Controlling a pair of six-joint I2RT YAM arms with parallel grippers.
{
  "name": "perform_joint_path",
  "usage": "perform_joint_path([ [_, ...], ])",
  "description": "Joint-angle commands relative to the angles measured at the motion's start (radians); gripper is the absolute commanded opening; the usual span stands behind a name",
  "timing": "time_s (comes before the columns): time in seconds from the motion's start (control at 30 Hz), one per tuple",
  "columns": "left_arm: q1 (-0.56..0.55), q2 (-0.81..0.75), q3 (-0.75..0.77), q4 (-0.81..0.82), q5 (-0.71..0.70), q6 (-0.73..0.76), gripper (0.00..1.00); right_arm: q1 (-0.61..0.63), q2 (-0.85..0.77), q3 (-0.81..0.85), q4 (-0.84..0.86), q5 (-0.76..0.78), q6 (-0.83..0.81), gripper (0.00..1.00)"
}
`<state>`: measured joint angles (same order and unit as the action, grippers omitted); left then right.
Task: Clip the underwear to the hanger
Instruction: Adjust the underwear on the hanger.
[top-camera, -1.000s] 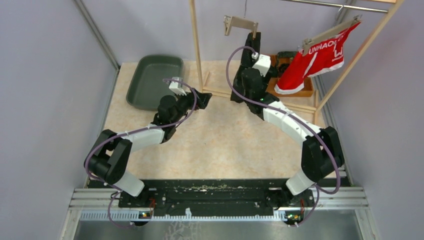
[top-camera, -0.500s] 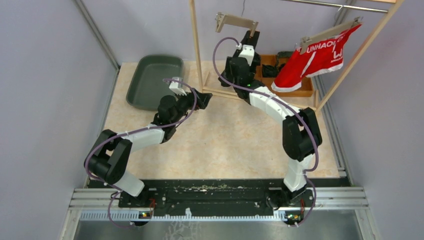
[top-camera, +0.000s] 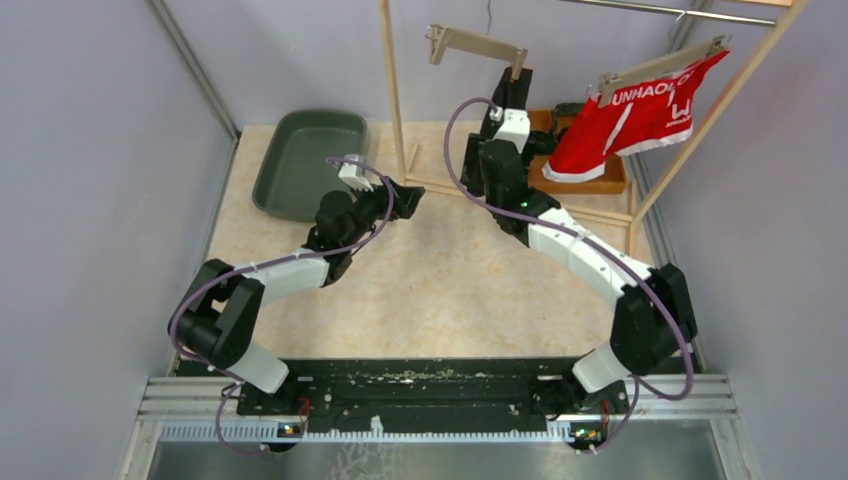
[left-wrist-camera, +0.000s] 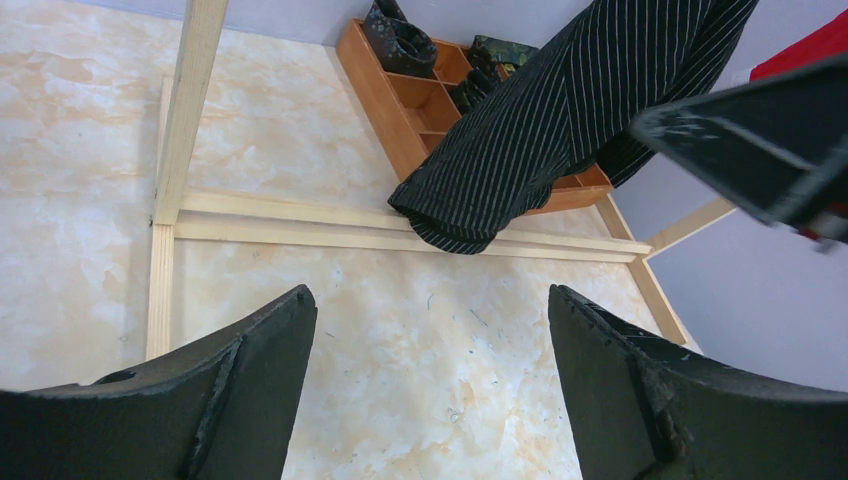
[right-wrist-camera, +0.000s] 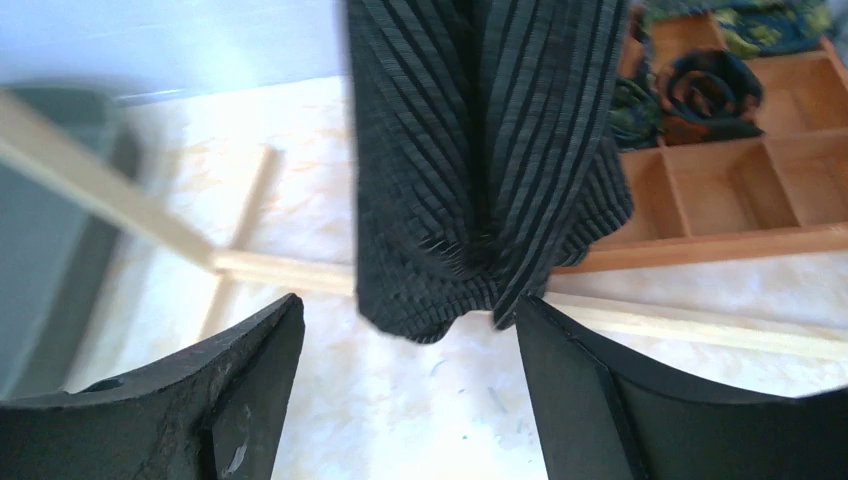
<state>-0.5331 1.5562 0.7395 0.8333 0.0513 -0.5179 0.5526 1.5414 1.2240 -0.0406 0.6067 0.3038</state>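
Observation:
A black striped underwear (right-wrist-camera: 480, 150) hangs in front of my right gripper (right-wrist-camera: 410, 305), whose jaws are open, with the cloth's lower edge just beyond the fingertips. In the top view my right gripper (top-camera: 512, 95) is raised under the right end of a wooden clip hanger (top-camera: 470, 42) hanging on a string; the dark cloth is hard to tell from the gripper there. The left wrist view shows the underwear (left-wrist-camera: 560, 110) hanging well above the rack's base. My left gripper (left-wrist-camera: 430, 292) is open and empty, well above the table (top-camera: 405, 197).
A red underwear (top-camera: 640, 105) hangs on a second hanger at the right. A wooden compartment tray (top-camera: 590, 178) with rolled underwear sits below it. A grey-green bin (top-camera: 305, 160) stands at the back left. The wooden rack's post (top-camera: 392, 90) and base rails (left-wrist-camera: 300, 225) lie between the arms.
My right arm swung left and then back right under the hanger's right end. The hanger shifted a little left and tilted. My left arm has not moved.

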Motion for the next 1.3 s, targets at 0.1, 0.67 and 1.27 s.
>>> perform_joint_path([
  [0.1,-0.005,-0.01,0.011,0.015,-0.007,0.017,0.9,0.105,-0.174,-0.062,0.126,-0.218,-0.046,0.76],
  [0.67,-0.005,-0.08,-0.04,-0.002,-0.044,0.036,0.91,0.112,0.225,0.227,0.28,-0.547,-0.138,0.75],
  [1.27,-0.003,-0.117,-0.071,-0.016,-0.069,0.049,0.92,0.036,0.511,0.572,0.007,-0.209,-0.034,0.76],
])
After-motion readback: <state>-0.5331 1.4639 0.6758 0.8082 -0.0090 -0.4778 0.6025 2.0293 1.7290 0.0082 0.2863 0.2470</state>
